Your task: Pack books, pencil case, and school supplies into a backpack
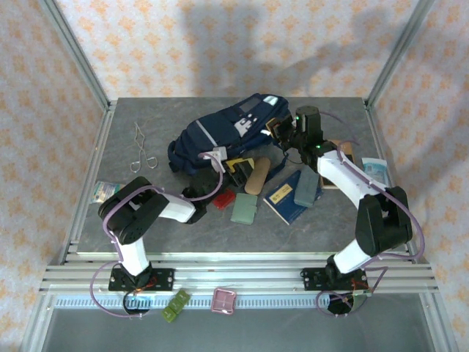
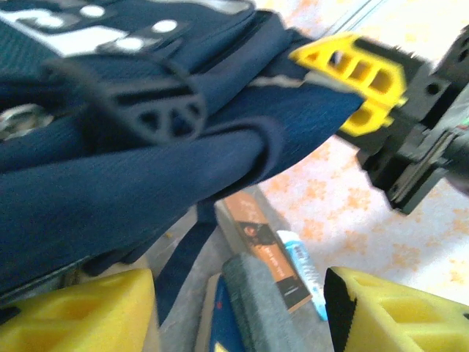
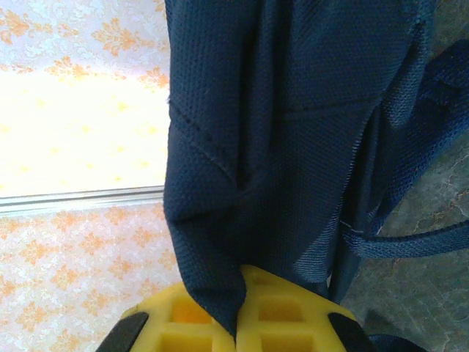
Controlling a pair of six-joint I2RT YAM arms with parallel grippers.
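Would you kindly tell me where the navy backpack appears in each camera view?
Top external: the backpack lies mid-rear on the table.
Left wrist: its fabric covers the upper left.
Right wrist: its fabric hangs through the centre and right.
Shared landmark: the right gripper, shut on its fabric; also upper right in the left wrist view.

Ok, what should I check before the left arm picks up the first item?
1. Right gripper shut on backpack fabric: ok.
2. Left gripper open, holding nothing: ok.
3. Backpack opening wide enough for loading: cannot tell.
4. Pencil case, red case and green case uncovered on the table: ok.
5. Blue book free to lift: not ok, the grey slab lies partly on it.
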